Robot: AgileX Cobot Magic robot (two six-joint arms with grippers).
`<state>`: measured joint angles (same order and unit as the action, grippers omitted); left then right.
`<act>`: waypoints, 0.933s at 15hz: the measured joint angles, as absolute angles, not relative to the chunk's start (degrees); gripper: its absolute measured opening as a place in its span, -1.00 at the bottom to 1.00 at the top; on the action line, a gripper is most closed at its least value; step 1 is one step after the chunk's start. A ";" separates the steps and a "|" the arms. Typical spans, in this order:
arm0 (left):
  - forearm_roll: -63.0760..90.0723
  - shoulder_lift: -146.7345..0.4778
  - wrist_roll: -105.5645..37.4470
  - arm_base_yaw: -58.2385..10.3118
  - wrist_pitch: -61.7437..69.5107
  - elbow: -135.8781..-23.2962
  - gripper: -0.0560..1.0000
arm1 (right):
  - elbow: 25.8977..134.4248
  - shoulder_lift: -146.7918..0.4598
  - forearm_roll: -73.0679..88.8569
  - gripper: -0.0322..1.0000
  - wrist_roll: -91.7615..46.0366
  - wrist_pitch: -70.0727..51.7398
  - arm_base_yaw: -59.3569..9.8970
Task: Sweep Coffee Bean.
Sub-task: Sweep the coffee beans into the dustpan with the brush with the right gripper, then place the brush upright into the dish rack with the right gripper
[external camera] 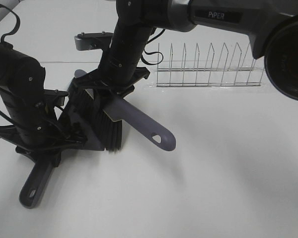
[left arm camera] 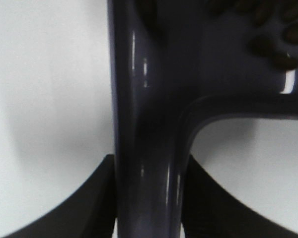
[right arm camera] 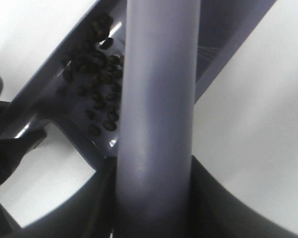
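My left gripper (external camera: 48,148) is shut on the handle of the purple-grey dustpan (external camera: 36,184), which lies on the white table at the left. The left wrist view shows that handle (left arm camera: 144,124) between the black fingers (left arm camera: 89,210), with several coffee beans (left arm camera: 283,47) in the pan. My right gripper (external camera: 107,92) is shut on the brush handle (external camera: 154,133). The brush's black bristles (external camera: 112,135) stand at the pan's mouth. In the right wrist view the brush handle (right arm camera: 156,99) crosses over a cluster of coffee beans (right arm camera: 97,84) inside the dustpan (right arm camera: 49,106). The high view hides the beans.
A wire dish rack (external camera: 208,67) stands at the back right of the white table. The right arm's body fills the top of the high view.
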<state>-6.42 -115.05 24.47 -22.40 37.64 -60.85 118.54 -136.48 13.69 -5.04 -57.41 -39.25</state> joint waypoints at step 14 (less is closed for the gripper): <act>-6.42 -115.05 24.47 -22.40 37.59 -60.85 -0.23 | 127.37 -126.17 -13.01 -0.20 3.90 -70.02 -32.09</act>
